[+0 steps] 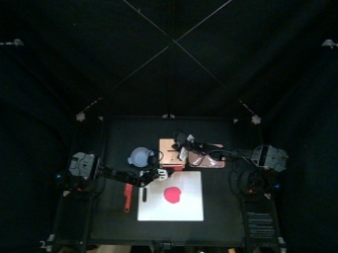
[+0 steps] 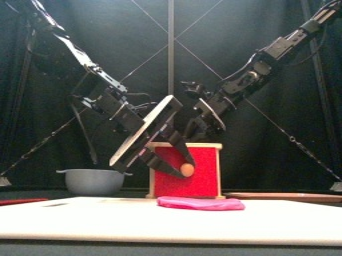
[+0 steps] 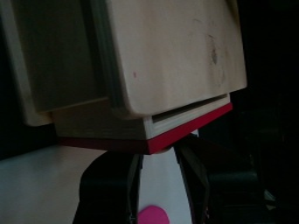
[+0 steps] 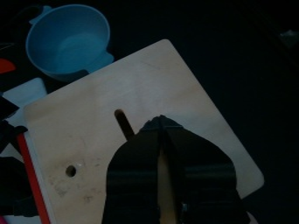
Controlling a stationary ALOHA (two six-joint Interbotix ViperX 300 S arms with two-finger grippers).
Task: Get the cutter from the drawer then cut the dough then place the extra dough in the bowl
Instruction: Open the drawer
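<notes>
R claw [image 4: 160, 128] shut, on box top [image 2: 142, 134], slanting up-right; L claw [image 3: 158, 163] open, empty.

The booth is dim, and its black curtains take up most of the light. Light falls from above onto the bench [image 1: 219, 223], where the white cutting board [image 1: 187, 209] is the brightest patch, nearly washed out. In the front view the wooden box [image 2: 202, 186] is evenly lit against darkness. Both wrist views sink into deep shadow in the near foreground.
</notes>
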